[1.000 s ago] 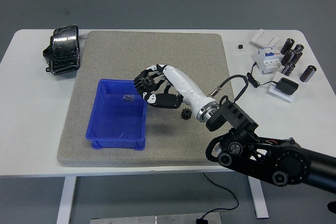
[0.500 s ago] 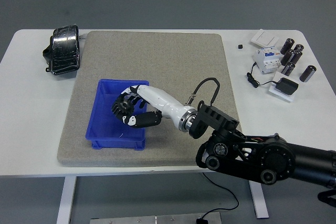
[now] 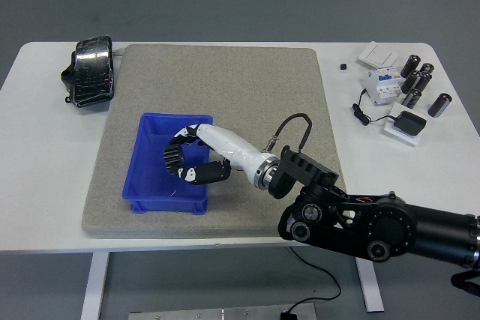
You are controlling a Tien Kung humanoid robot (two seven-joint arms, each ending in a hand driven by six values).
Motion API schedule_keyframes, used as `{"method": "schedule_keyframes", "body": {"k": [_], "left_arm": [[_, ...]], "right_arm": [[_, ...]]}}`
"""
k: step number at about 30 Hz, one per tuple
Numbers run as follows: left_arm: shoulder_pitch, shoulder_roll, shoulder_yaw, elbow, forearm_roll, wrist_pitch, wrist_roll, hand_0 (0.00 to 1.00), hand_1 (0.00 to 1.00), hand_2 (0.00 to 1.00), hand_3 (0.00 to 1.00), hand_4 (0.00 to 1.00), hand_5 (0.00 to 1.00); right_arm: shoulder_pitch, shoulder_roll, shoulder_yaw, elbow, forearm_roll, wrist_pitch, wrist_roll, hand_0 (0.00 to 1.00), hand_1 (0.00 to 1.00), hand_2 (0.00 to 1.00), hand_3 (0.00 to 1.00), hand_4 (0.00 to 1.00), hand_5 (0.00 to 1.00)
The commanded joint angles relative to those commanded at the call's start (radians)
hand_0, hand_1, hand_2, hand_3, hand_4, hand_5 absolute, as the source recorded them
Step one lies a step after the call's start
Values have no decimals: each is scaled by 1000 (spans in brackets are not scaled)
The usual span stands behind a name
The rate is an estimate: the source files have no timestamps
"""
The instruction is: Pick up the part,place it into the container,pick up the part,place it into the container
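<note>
A blue bin (image 3: 152, 185) stands on the grey mat (image 3: 225, 80), left of the middle. My right hand (image 3: 184, 161) reaches in from the lower right and is above the bin, over its middle. It holds a black toothed part. The white forearm (image 3: 229, 151) crosses the bin's right wall and covers the mat just to its right. No loose part is visible in the bin or on the mat. The left arm is out of view.
A black wrapped object (image 3: 90, 71) lies at the table's left rear. At the right rear are several dark cylinders (image 3: 420, 80), a white breaker (image 3: 380, 84), a black adapter (image 3: 409, 123) with its cable, a white switch plate (image 3: 377, 54) and a small black piece (image 3: 343, 67).
My right hand moved left from the bin's right rim down over the bin. The arm now covers the black gear seen on the mat and the small part seen in the bin.
</note>
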Motion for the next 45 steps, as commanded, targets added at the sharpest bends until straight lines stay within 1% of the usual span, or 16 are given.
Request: {"method": "schedule_keyframes", "body": {"k": [10,17,18,23,24,29,30,33,35,36,37,39,41,42,44,45], "left_arm": [[-1,0,-3,1,3,-3,-1,664,663,656,627,694,557],[-3,0,-8,2,9,-8,0,663,659,653,621,693,556],[-3,0,-8,2,10,-9,0,663,656,649,617,690,555],[-1,1,-13,1,16,-10,4,663,656,649,617,690,555],[-1,1,-14,1,17,-10,4,662,656,649,616,690,555],[-2,1,-16,1,19,-12,5,662,656,649,616,690,555],[-2,1,-16,1,18,-12,4,662,655,649,615,687,556],[-4,1,-16,2,18,-12,3,662,655,649,615,687,556],[-3,0,-15,2,15,-11,2,662,655,649,615,687,556],[-3,0,-15,2,15,-11,2,662,654,648,615,684,555],[-2,-1,-14,2,13,-11,2,662,654,648,615,684,555],[-1,-2,-9,3,6,-9,-1,662,654,648,615,684,555],[0,-3,-5,3,0,-8,-3,662,654,648,615,684,555],[1,-3,-3,3,-4,-7,-4,661,653,646,612,679,556],[3,-4,1,3,-10,-5,-5,661,653,646,612,679,556],[4,-4,3,3,-13,-4,-5,661,653,646,612,679,556]], "right_arm": [[-6,0,11,-5,-14,-13,-4,814,833,782,746,664,230],[-5,-1,7,-9,-4,6,-1,818,836,782,757,679,233],[-4,-1,7,-10,-3,9,0,831,849,819,805,721,214],[-4,-2,12,-14,-3,10,8,831,849,819,805,721,214],[-5,-2,12,-14,-2,9,9,832,848,845,837,757,222],[-5,-3,14,-16,-1,7,12,832,848,845,837,757,222],[-5,-3,14,-16,0,6,12,836,850,858,867,790,234],[-9,-7,22,-13,0,-1,14,836,850,858,867,790,234],[-16,-16,38,-5,-5,-8,14,836,850,858,867,790,234],[-21,-24,52,0,-10,-12,12,824,839,842,848,754,208],[-27,-33,67,6,-15,-16,9,824,839,842,848,754,208],[-43,-60,104,20,-37,-20,-2,824,839,842,848,754,208],[-62,-96,137,33,-78,-17,-30,824,839,842,848,754,208],[-71,-114,149,40,-101,-12,-48,741,766,788,833,745,213],[-87,-149,163,53,-147,16,-85,741,766,788,833,745,213],[-97,-173,167,62,-179,40,-111,741,766,788,833,745,213]]}}
